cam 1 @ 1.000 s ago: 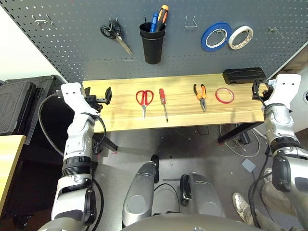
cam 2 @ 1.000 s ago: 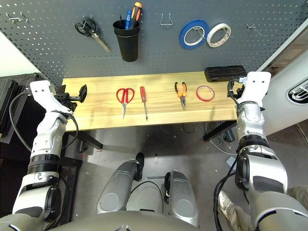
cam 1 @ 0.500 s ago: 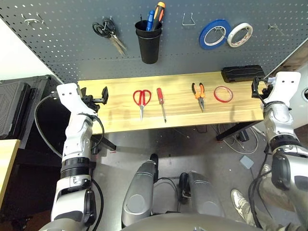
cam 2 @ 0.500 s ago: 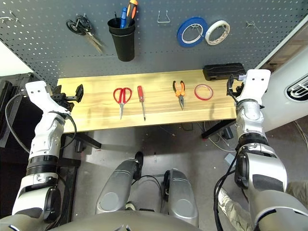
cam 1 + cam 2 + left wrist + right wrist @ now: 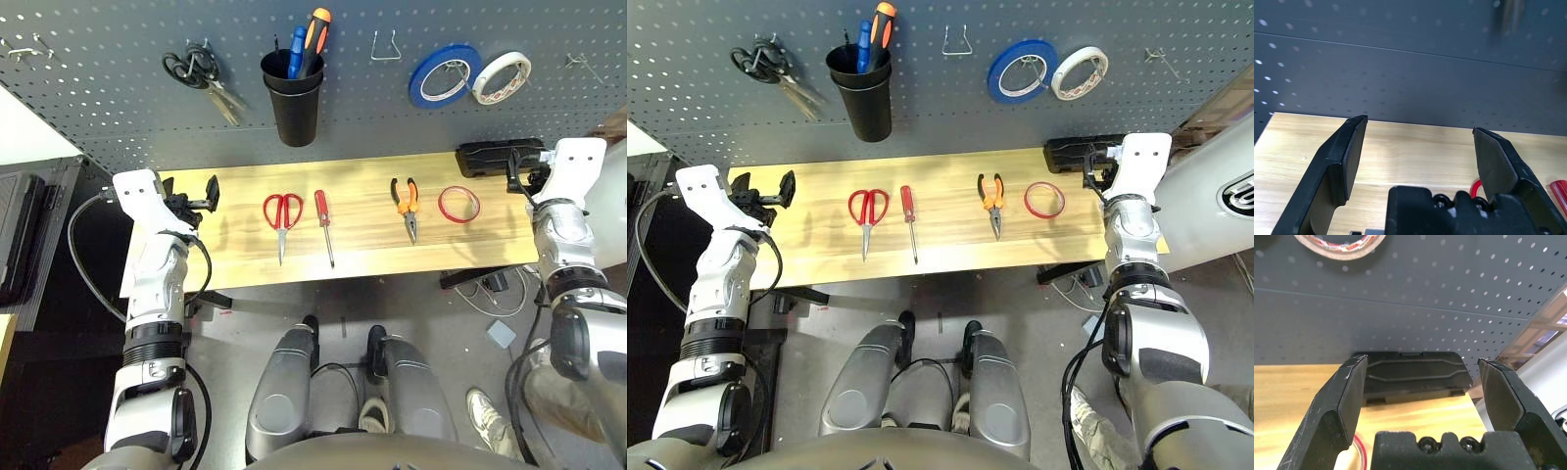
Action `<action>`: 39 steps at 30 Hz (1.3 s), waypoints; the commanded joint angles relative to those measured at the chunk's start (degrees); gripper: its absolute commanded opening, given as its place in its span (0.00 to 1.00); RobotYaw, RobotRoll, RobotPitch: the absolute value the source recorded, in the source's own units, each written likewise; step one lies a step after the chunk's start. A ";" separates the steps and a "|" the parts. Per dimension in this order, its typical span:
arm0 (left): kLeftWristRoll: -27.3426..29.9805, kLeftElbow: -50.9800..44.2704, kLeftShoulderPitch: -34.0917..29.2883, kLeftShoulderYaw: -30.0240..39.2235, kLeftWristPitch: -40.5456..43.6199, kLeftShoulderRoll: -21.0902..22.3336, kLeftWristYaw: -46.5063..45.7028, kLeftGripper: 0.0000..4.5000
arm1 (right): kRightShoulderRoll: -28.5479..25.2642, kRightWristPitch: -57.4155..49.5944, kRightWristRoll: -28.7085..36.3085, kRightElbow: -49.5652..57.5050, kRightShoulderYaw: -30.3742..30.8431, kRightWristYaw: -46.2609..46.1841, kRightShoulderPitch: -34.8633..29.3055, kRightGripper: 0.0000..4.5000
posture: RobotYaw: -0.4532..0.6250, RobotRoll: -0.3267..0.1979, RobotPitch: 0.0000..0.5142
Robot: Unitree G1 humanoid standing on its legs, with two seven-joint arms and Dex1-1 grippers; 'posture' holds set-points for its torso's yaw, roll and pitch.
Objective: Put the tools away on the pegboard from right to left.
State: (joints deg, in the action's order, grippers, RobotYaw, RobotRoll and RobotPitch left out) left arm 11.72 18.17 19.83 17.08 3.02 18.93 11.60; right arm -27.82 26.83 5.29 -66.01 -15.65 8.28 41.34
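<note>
Still lying on the pale wooden table [image 5: 362, 220]: one pair of red-handled scissors [image 5: 282, 212], one red-handled screwdriver [image 5: 322, 208], one pair of orange-and-black pliers [image 5: 407, 208], one red tape ring [image 5: 476, 206]. The grey pegboard's [image 5: 196, 137] black cup [image 5: 296, 113] holds two handles, perhaps three. Left gripper [image 5: 1421, 123] and right gripper [image 5: 1422, 359] gape wide, empty.

The left and right eye views look forward and steeply down from the robot's head, over both forearms, and share nearly the whole desk [image 5: 362, 250] and most of the pegboard [image 5: 362, 98] behind it. The left wrist view sits close above the desk's left end, facing the board's lower part between that hand's [image 5: 1420, 125] two fingers; the right wrist view sits similarly close at the other end, facing the black case [image 5: 1415, 377] and the board behind.
</note>
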 commanded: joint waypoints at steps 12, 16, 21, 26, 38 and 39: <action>0.27 -1.94 -2.44 -0.12 1.00 0.33 0.59 1.00 | -2.55 -1.61 -2.59 -3.23 2.91 7.18 -0.15 1.00 | 0.65 0.62 0.44; 0.25 -2.65 -2.89 -0.37 1.54 0.34 0.70 1.00 | -2.59 -2.48 -2.29 -3.46 2.71 8.24 -0.16 1.00 | 0.65 0.62 0.45; 0.72 -5.15 -4.61 -2.17 3.72 0.99 4.17 1.00 | -3.52 -5.61 -2.66 -4.02 3.11 9.92 0.35 1.00 | 0.65 0.62 0.47; 0.89 -10.01 -7.04 -6.43 7.14 2.71 10.89 1.00 | -4.46 -11.06 -3.43 -4.77 4.47 15.29 1.14 1.00 | 0.65 0.62 0.48; 1.33 -22.74 -8.78 -15.97 19.10 7.83 21.52 1.00 | -4.30 -16.24 -9.91 -7.13 11.76 22.16 5.08 1.00 | 0.67 0.62 0.56; 1.40 -23.23 -8.69 -15.97 19.80 8.02 21.66 1.00 | -4.01 -16.72 -10.20 -7.37 12.10 22.37 5.54 1.00 | 0.67 0.62 0.57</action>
State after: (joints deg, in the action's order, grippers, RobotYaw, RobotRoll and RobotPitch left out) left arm 13.13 -3.92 11.69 1.85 21.13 26.09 32.74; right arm -32.18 11.27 -3.75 -72.24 -4.48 29.93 46.64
